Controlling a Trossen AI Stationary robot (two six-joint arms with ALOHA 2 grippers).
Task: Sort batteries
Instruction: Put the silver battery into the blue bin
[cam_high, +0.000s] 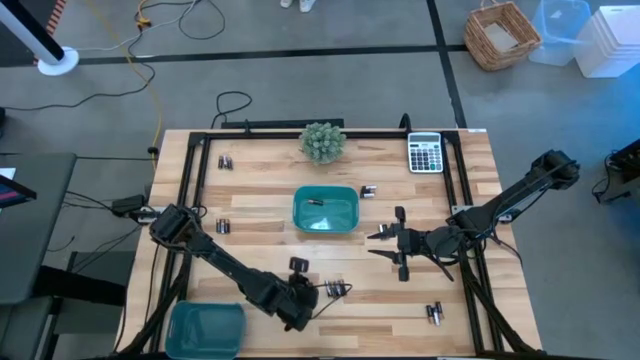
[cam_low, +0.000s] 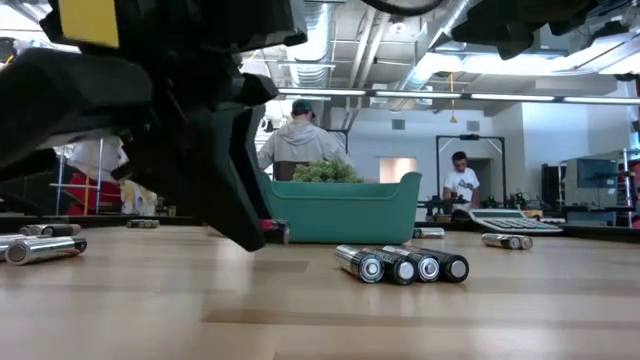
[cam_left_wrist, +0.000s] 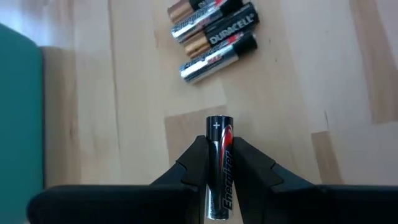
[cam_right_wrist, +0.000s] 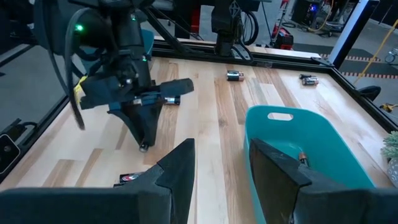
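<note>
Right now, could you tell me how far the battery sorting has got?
Early days. Done: the centre teal tray holds at least one battery. In hand: the left gripper is shut on an Energizer battery in front of the centre teal tray, beside the cluster of four. The right gripper waits open beside the centre tray. Left: loose batteries, including the cluster of four, remain scattered across the table.

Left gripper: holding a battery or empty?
Holding. Left gripper is shut on a black battery, clamped between both fingers.

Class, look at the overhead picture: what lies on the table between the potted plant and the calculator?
Nothing: in the high view the wooden table is bare between the potted plant and the calculator.
</note>
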